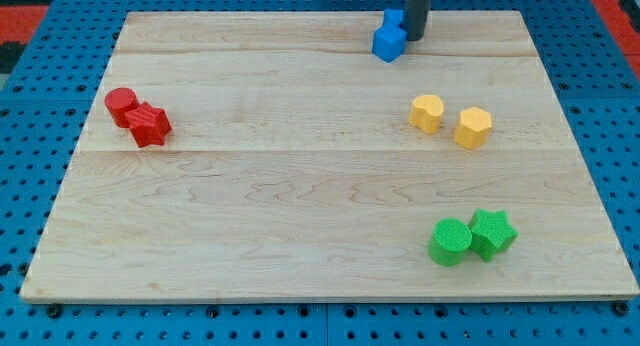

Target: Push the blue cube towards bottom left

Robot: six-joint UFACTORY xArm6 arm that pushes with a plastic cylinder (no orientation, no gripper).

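- Nearest the view's bottom, toward the right, a green cylinder (450,242) sits on the bench (300,216), a pale wooden board lying on a blue pegboard (20,186).
- A green star-shaped block (492,233) stands just to the cylinder's right, and the two look to be touching.
- Further up on the right, two yellow blocks sit near one another with a small gap between them: a yellow heart-shaped block (427,113) on the left and a yellow hexagonal block (473,127) to its right, slightly lower in the view.
- At about the same depth on the view's left, a red star-shaped block (151,125) touches a red cylinder (121,105), which lies just above and to its left.
- The middle of the board carries nothing but wood grain.
- Farthest away, close to the view's top edge and right of centre, is the blue cube (388,43), well apart from the red, yellow and green blocks.
- A second blue shape (395,19) shows just above the cube and against my rod; it is a separate block.
- My tip (414,38) rests at the cube's upper right side, touching it or very nearly so, with the dark rod rising straight out of the view's top.
- I carry no claw, only this rod, so there is nothing wide, narrow or holding.
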